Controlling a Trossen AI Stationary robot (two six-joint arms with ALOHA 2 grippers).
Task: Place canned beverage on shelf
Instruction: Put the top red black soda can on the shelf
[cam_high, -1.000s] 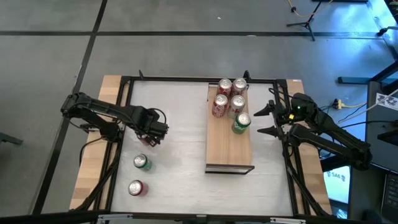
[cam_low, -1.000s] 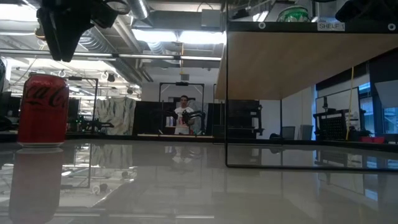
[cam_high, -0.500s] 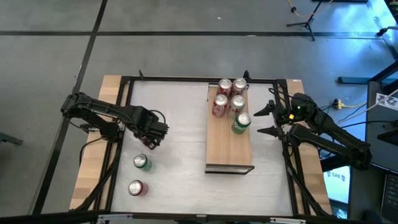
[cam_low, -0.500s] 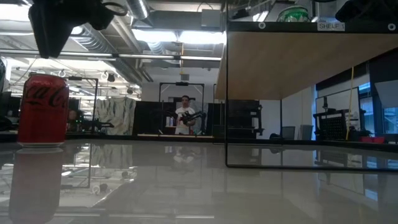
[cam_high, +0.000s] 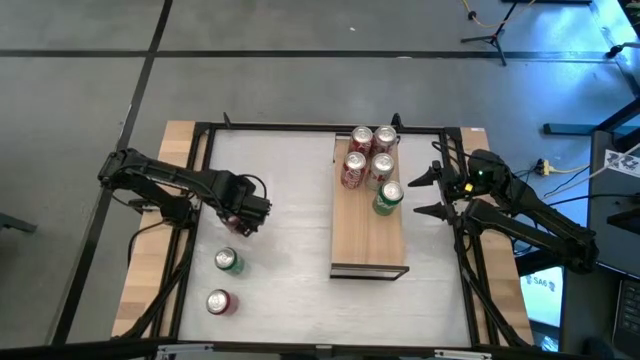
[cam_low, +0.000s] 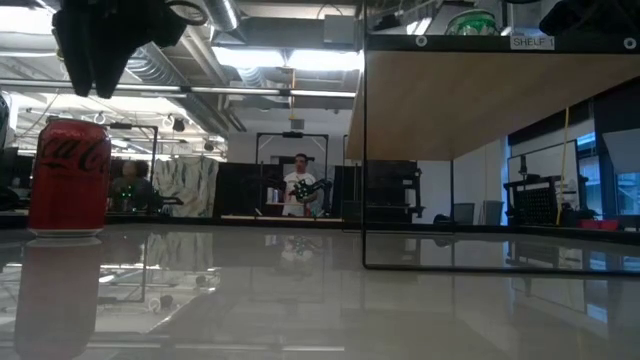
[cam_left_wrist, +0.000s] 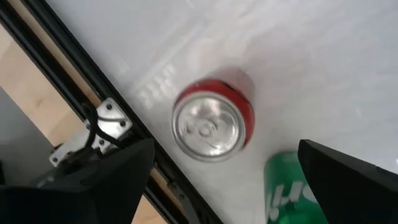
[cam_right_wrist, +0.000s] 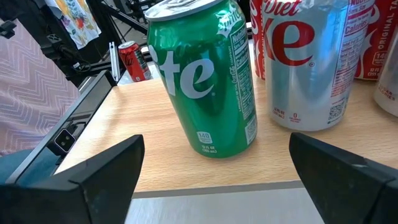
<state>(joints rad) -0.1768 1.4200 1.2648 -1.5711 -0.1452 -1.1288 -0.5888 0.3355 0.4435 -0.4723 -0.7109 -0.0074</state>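
Observation:
Two cans stand upright on the white table at the near left: a green can (cam_high: 229, 261) and a red can (cam_high: 220, 302), the red one also seen in the low view (cam_low: 68, 175). My left gripper (cam_high: 245, 215) hangs open above the table, pointing down, on the far side of both cans. Its wrist view shows the red can's top (cam_left_wrist: 212, 121) and the green can (cam_left_wrist: 292, 186) below the spread fingers. The shelf (cam_high: 368, 235) carries several cans at its far end, the nearest a green one (cam_high: 388, 197). My right gripper (cam_high: 430, 190) waits open beside the shelf's right edge.
The shelf's near half (cam_high: 368, 245) is bare wood. A black frame (cam_high: 200, 140) runs around the table's edges. In the low view the shelf (cam_low: 450, 100) is raised on thin black legs. People stand in the room far behind the table.
My left gripper has opened wider while hanging in the same place above the table. The cans have not moved.

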